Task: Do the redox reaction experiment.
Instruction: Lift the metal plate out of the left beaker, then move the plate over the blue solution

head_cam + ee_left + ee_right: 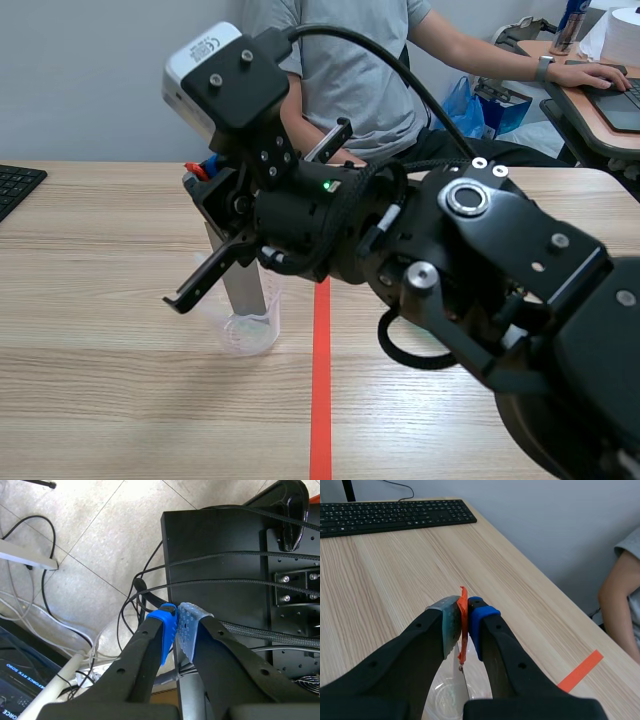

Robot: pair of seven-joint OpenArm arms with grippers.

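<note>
My right gripper (203,172) reaches from the right past the table's middle and is shut on the orange-red taped top of a grey metal strip (237,285). The strip hangs straight down, its lower end inside a clear plastic cup (250,333) standing on the table. In the right wrist view the taped end (463,622) is pinched between the pads of the right gripper (464,630), with the cup (447,697) directly underneath. My left gripper (177,630) is shut on nothing, off the table, pointing down at the floor and cables; it does not appear in the scene view.
A person (350,70) sits across the table just behind the right arm, with a forearm (620,605) near the far edge. A black keyboard (15,187) lies at the table's left. An orange tape line (320,390) runs beside the cup. A black box (220,565) lies ahead of the left gripper.
</note>
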